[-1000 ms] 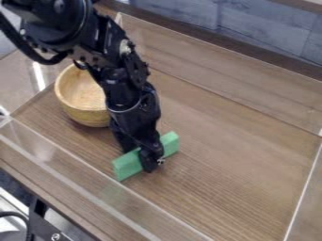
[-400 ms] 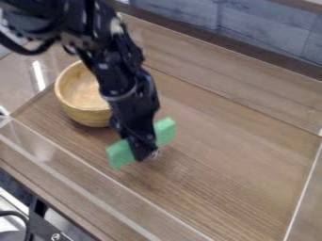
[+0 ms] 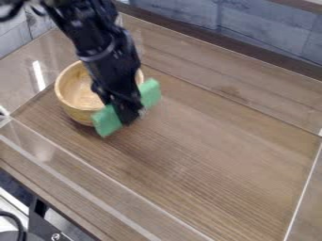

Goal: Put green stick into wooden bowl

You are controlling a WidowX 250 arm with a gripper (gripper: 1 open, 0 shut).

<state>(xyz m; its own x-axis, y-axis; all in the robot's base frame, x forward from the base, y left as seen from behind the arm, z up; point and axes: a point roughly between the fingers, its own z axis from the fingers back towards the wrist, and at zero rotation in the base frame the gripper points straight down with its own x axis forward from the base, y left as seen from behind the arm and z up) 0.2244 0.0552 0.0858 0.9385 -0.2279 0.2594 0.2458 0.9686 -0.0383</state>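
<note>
Green stick point(image 3: 126, 105) lifted off worktop point(image 3: 214, 141) since a second ago, carried left to wooden bowl point(image 3: 78, 92) rim; gripper point(image 3: 128, 109) jaws clenched on it; stick tilted.

Solid bright green flat stick point(image 3: 127, 105), matte. Round light-tan wooden bowl point(image 3: 78, 95), paler inside, faint grain. Black pincer point(image 3: 124, 105) and arm. Brown wood-grain table point(image 3: 214, 160), streaks running toward 4 o'clock.
</note>
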